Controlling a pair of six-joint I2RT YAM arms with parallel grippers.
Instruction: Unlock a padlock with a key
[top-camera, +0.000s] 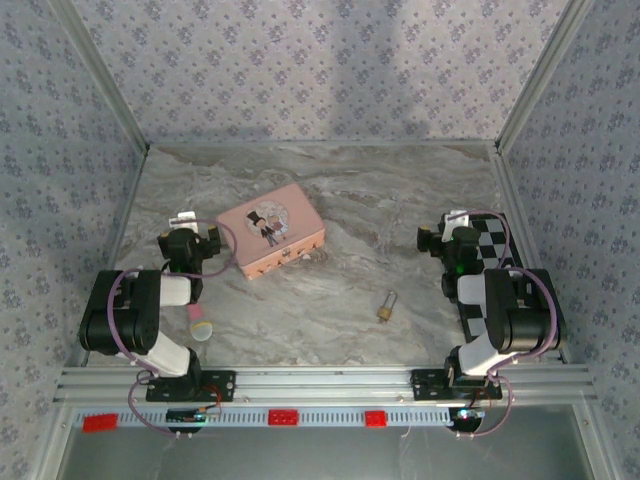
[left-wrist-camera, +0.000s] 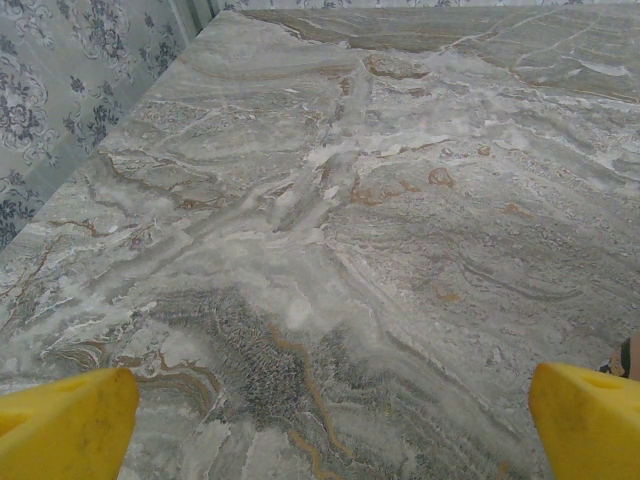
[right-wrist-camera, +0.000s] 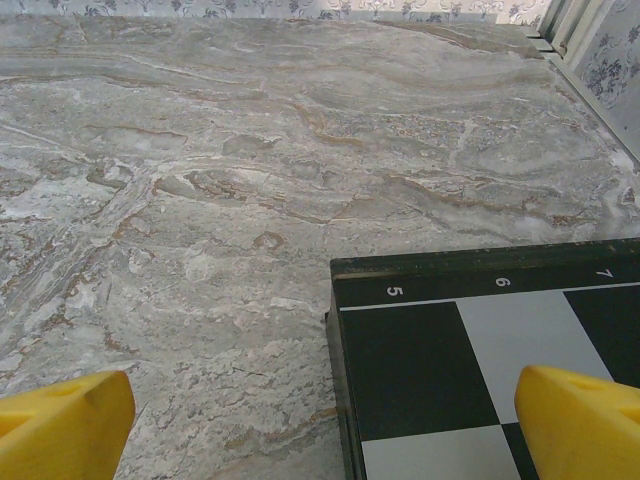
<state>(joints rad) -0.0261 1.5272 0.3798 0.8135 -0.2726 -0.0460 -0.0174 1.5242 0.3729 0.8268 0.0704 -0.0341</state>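
The tiny brass padlock (top-camera: 384, 309) with its thin silver shackle lies on the marble table (top-camera: 360, 200), right of centre near the front. No key can be made out. My left gripper (top-camera: 192, 228) rests low at the left, well away from the padlock; its yellow fingertips (left-wrist-camera: 70, 425) stand wide apart over bare marble. My right gripper (top-camera: 446, 234) sits at the right, beyond and to the right of the padlock. It is open too, one yellow fingertip (right-wrist-camera: 585, 420) over a chessboard and the other over marble. Neither holds anything.
A pink rectangular box (top-camera: 271, 230) with a picture on its lid lies just right of my left gripper. A pink stick with a pale yellow disc (top-camera: 201, 326) lies by the left arm. A black-and-white chessboard (right-wrist-camera: 480, 350) lies under the right arm. Patterned walls enclose the table.
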